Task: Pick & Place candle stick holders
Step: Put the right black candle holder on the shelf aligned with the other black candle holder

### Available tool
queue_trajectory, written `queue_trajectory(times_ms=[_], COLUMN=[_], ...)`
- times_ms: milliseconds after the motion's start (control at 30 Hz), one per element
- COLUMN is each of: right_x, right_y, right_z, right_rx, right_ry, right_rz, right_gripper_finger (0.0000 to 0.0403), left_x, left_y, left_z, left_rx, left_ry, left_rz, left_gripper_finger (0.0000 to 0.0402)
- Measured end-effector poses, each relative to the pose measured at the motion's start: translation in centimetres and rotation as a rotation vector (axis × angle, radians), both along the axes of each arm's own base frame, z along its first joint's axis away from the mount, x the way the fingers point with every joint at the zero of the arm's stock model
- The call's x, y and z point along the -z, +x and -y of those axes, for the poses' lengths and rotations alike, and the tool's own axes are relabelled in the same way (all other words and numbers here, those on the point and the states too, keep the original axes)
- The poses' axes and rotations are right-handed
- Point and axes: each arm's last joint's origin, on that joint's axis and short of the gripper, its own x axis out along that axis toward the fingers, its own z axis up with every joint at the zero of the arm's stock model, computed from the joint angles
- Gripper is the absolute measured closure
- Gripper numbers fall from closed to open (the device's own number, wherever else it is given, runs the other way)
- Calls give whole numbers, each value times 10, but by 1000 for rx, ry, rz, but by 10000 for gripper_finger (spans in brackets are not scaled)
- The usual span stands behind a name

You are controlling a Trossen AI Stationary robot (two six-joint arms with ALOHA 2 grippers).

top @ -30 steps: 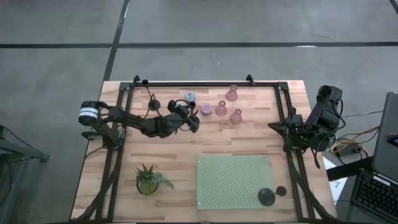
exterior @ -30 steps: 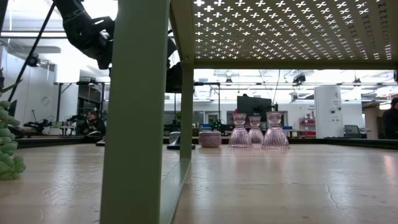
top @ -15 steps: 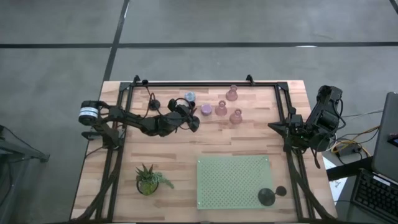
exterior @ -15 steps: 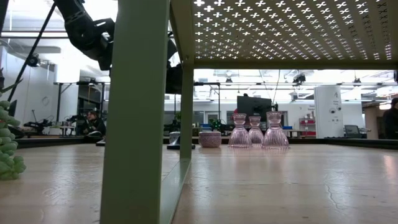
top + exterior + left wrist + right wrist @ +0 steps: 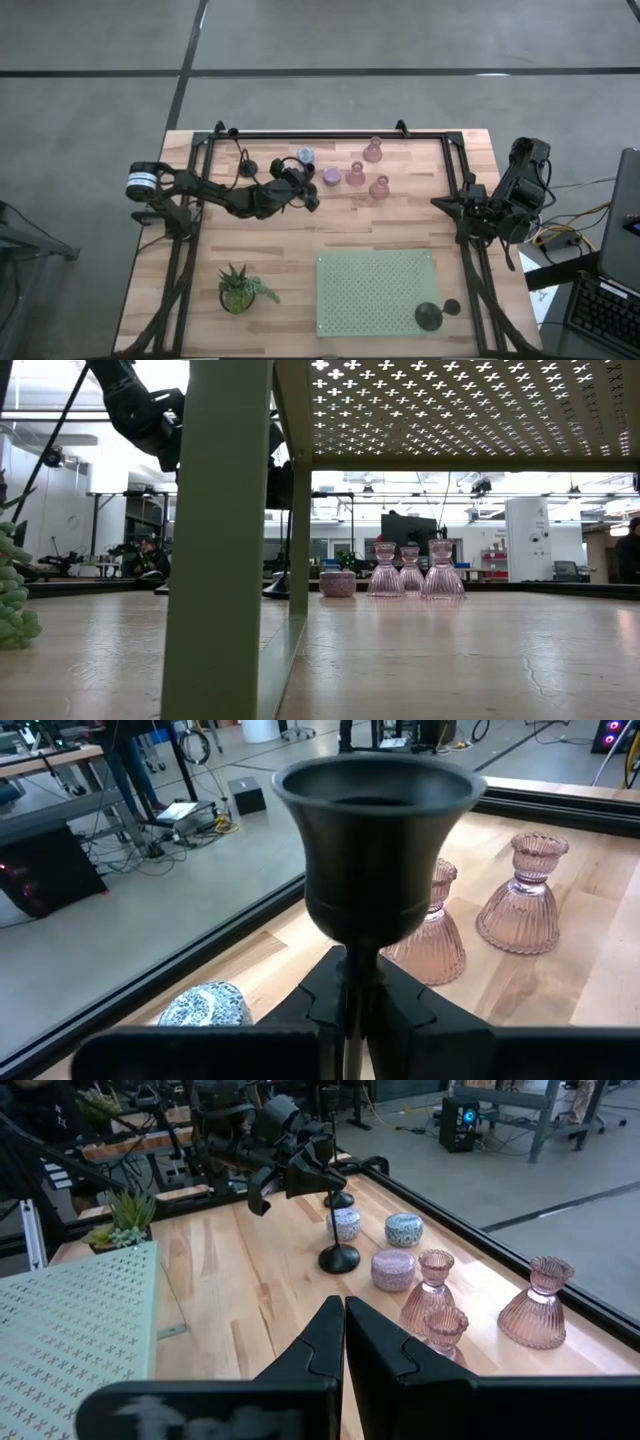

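Since a moment before, the black holder's round foot [image 5: 277, 588] had slid a little to the side in the low view, and it now hid the pale thing that showed there before. Nothing else had moved but the left gripper's fingers, which had closed.

The left gripper [image 5: 308, 196] was out over the back part of the table [image 5: 300, 240]. Its two fingers pinched the thin stem of the black candle stick holder [image 5: 375, 850]. The holder stood straight up, with its cup above the fingers and its foot down by the wood. I could not tell if the foot touched the table.

Just beside it sat a short lilac holder [image 5: 332, 176], and a pale blue holder [image 5: 305, 156] was a bit farther back. Three pink holders [image 5: 355, 173] stood near each other to the right of those. One more black holder [image 5: 247, 168] stood alone by the back left rail.

The right gripper [image 5: 343, 1305] waited by the right edge of the table. Its fingers were pressed together with nothing between them.

A green shelf with many little holes [image 5: 375, 290] stood at the front of the table. One black holder [image 5: 430, 317] sat at its right front corner. A small green plant [image 5: 238, 288] stood to the left of the shelf.
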Motion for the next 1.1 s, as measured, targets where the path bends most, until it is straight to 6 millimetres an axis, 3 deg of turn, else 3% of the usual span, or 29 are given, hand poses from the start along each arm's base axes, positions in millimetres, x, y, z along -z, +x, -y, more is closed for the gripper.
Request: queue_trajectory(times_ms=[167,533,1100], right_x=[0,0,0], right_y=[0,0,0], right_z=[0,0,0], right_rx=[0,0,0], right_ry=[0,0,0], right_rz=[0,0,0], right_gripper_finger=[394,394,394], left_x=[-18,-72,-149], left_y=[3,18,41], left_z=[2,17,42], left_rx=[85,212,443], left_ry=[2,83,55], left_rz=[62,149,249], left_gripper_finger=[388,387,388])
